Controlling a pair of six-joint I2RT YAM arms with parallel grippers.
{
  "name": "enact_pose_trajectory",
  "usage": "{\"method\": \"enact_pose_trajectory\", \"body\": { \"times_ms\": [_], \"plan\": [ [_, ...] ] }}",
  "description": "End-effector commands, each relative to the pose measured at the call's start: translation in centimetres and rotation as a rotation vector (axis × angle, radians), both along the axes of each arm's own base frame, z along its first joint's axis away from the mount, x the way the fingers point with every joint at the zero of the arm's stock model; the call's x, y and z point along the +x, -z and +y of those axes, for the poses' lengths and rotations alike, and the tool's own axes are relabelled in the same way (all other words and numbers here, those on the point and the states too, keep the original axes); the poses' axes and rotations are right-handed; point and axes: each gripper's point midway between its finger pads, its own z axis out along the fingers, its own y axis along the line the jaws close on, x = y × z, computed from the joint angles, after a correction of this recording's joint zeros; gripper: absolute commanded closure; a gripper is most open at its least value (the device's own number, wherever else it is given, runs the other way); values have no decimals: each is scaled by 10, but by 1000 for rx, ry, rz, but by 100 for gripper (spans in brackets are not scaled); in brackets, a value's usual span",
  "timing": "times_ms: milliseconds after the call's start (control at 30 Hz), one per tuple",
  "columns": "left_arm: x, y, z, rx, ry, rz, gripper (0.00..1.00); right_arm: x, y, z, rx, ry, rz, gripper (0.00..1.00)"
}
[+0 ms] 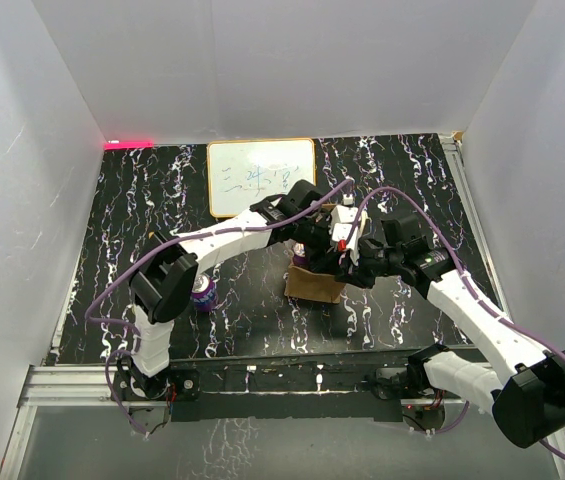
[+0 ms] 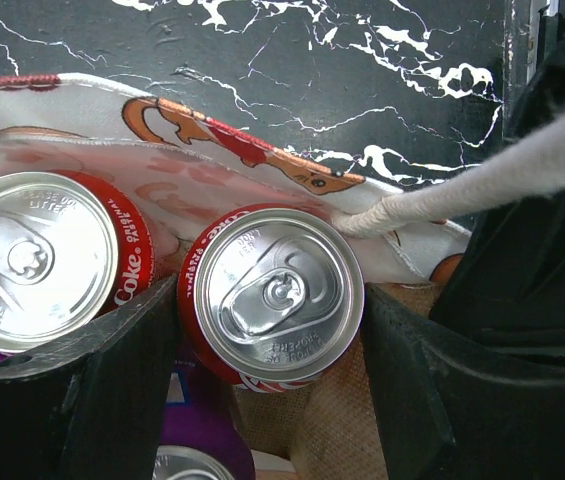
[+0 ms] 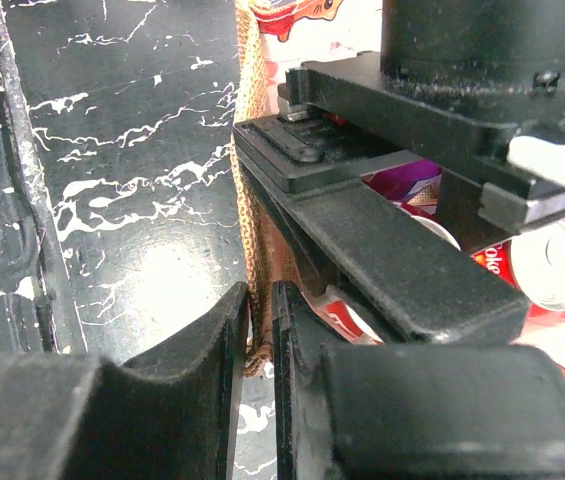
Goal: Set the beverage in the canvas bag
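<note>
The tan canvas bag stands mid-table. My left gripper reaches down into its mouth. In the left wrist view its gripper has a finger touching each side of a red Coke can, seen from above, inside the bag. A second red Coke can and a purple can are also in the bag, beside its patterned side and cream handle. My right gripper is shut on the bag's woven wall and holds it at the right side.
A purple can stands on the black marbled table left of the bag, close to my left arm. A white framed whiteboard lies at the back. White walls enclose the table on three sides.
</note>
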Motion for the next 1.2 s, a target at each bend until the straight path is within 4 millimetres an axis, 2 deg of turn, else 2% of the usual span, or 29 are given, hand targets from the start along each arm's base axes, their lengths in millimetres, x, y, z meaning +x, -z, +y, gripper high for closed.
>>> {"method": "enact_pose_trajectory", "body": {
  "times_ms": [0, 267, 700, 900, 1167],
  "plan": [
    [0, 3, 2, 32, 29, 8, 76, -9, -12, 5, 51, -30, -1, 83],
    [-3, -2, 3, 27, 36, 16, 47, -8, -11, 4, 51, -28, -1, 83],
    [-1, -21, 0, 25, 39, 8, 19, -8, -11, 4, 54, -26, 0, 83],
    [0, -32, -2, 10, 44, -4, 17, -8, -12, 5, 57, -30, -1, 83],
    [-1, -60, -2, -32, 66, -43, 17, -8, -15, 5, 61, -34, -3, 82]
  ]
}}
